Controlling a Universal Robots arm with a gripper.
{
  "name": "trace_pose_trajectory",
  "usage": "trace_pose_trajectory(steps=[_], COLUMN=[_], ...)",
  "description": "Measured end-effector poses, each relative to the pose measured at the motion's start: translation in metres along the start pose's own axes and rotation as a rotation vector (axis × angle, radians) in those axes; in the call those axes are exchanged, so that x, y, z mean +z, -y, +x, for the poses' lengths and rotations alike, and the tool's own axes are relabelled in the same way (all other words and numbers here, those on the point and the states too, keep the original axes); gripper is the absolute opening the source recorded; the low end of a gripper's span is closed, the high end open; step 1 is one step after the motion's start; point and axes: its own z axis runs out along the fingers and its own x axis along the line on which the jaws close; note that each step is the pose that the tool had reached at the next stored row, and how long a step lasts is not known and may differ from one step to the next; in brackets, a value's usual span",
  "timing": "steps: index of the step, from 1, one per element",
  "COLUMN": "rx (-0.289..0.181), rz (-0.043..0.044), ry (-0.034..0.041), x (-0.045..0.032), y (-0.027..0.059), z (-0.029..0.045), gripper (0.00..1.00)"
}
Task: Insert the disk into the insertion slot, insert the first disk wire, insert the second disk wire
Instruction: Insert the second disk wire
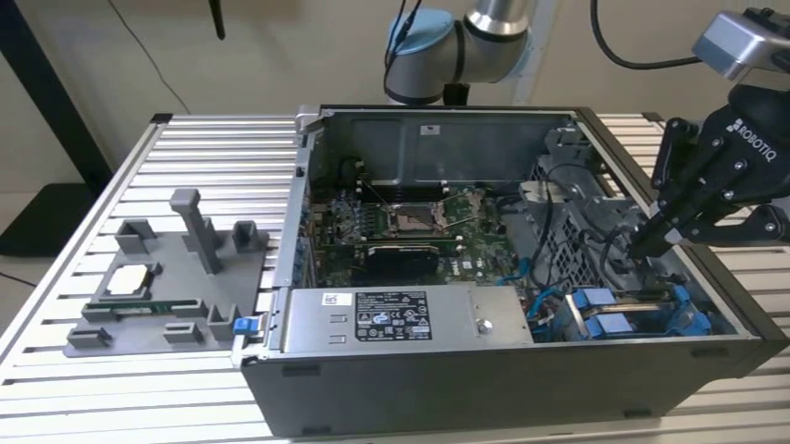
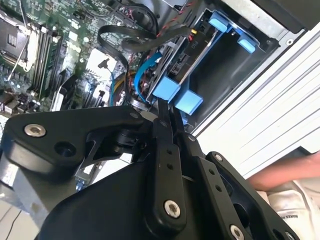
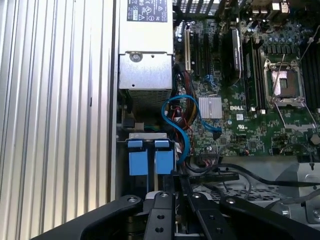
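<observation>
The open dark-grey steel computer case point(image 1: 494, 388) lies on its side on the ribbed aluminium table point(image 1: 74, 407), so its interior faces up and the arm can reach in from above. The grey labelled power-supply box point(image 1: 408, 319) fills the lower middle of the exterior view, with the green motherboard point(image 1: 408, 222) above it. At the lower right of that view, the grey perforated-metal bay, the insertion slot point(image 2: 227, 75), holds the disk point(image 1: 593, 305), a flat drive in a bright blue plastic carrier. It looks pushed home, with its two blue tabs point(image 3: 150, 161) facing outward, probably so they can be pinched for release. A thin light-blue data wire point(image 3: 176, 115) loops from the board toward the drive; its end there is hidden. The black two-finger gripper point(image 1: 645, 248) hangs just beside the tabs in both wrist views, its fingers drawn together with hardly a gap. Whether they nip a wire cannot be told.
</observation>
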Motion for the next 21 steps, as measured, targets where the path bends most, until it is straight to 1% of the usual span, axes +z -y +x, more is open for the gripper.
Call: trace_pose_trajectory(steps=[3, 4, 5, 11, 12, 15, 18, 21], rx=[0.004, 0.004, 0.005, 0.005, 0.006, 0.008, 0.008, 0.007], rz=[0.0012, 0.0015, 0.0015, 0.0016, 0.0016, 0.0029, 0.0102, 0.0154], ry=[-0.0166, -0.0206, -0.022, -0.023, -0.0254, -0.0361, -0.0364, -0.0343], x=[0.0017, 0.0022, 0.0026, 0.0027, 0.003, 0.0053, 0.0098, 0.0141], y=[0.0004, 0.0006, 0.0006, 0.0006, 0.0007, 0.0012, 0.0023, 0.0033], z=[0.0001, 0.0001, 0.0001, 0.0001, 0.0001, 0.0002, 0.0004, 0.0006], gripper=[0.0, 0.0, 0.0, 0.0, 0.0, 0.0, 0.0, 0.0])
